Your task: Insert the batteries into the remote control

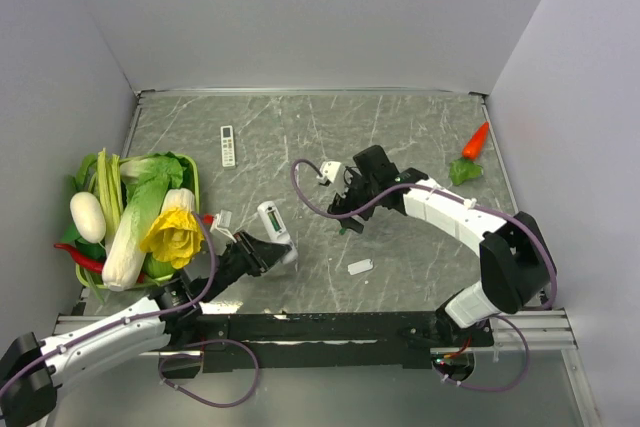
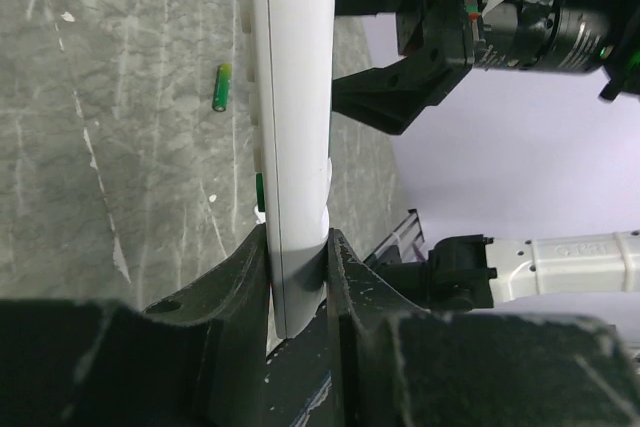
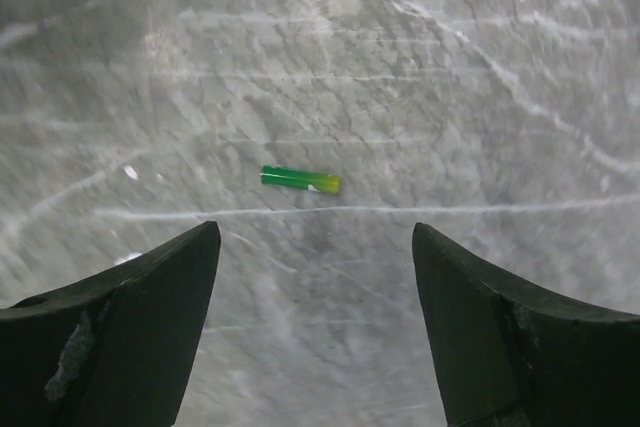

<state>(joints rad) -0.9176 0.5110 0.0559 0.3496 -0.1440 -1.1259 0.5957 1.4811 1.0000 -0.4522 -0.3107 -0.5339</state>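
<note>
The left jaws clench the remote (image 2: 295,97) near one end, presenting the smooth, rigid white plastic bar edge-on over the table (image 2: 120,147). One battery (image 3: 300,180), a small green cylinder with a yellowish tip, lies loose on the grey marbled surface below the right jaws, which stand wide apart and empty. It looks light, hard, slick and likely to roll; grip it across the middle.

White arm links (image 1: 445,209), black joints (image 1: 510,259), purple cables (image 1: 297,179), black fingers (image 3: 130,337).
</note>
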